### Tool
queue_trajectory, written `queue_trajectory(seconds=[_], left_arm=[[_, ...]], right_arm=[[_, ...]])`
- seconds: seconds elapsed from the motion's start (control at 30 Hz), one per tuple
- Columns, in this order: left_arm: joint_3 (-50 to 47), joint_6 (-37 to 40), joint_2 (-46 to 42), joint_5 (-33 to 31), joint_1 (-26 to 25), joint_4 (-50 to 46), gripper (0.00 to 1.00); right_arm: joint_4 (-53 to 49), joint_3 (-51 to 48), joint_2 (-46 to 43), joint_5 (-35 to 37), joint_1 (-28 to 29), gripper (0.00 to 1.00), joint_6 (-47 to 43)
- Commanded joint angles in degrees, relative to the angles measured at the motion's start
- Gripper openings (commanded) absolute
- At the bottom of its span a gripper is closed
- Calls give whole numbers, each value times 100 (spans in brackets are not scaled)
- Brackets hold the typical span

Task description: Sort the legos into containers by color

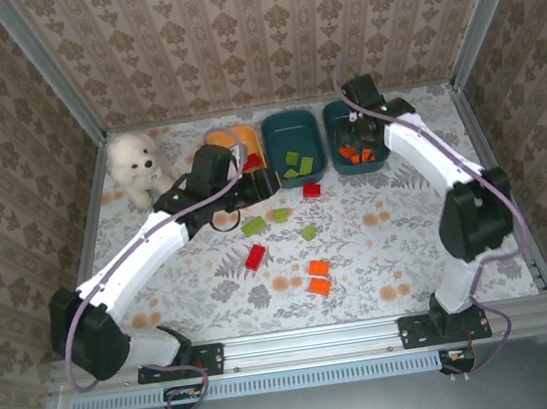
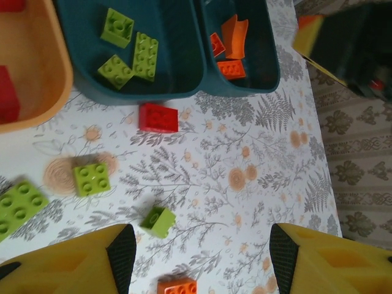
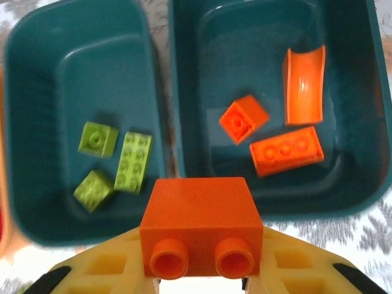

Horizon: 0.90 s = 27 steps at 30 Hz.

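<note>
Sorting is partway: right gripper (image 3: 201,280) pinches orange brick (image 3: 201,220) over teal tub (image 3: 346,205), left gripper (image 2: 202,257) spread empty, 7 loose bricks (image 1: 254,257) wait.

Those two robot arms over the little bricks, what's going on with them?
They are sorting toy bricks by colour. The right gripper holds an orange plastic brick above the dark teal plastic tub that has three orange pieces inside. The neighbouring teal tub has three lime green bricks. The left gripper hangs open and empty above loose bricks on the patterned table.
</note>
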Motion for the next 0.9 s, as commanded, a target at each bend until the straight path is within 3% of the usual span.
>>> queue_trajectory(seconds=[0.0,0.17,0.73,0.87], left_arm=[[491,241,235,221,12,136,62],[798,304,458,202,16,78,62],[592,176,373,132,45,124,62],[560,177,333,130,43,96,62]], right_arm=[[-441,888,988,-252,-281,32,-111],[-1143,1847,1907,-267,-492,32,47],[-1276,1739,2581,-362,-662,33,163],[-1266,1849,2672,-482,-680,37,174]])
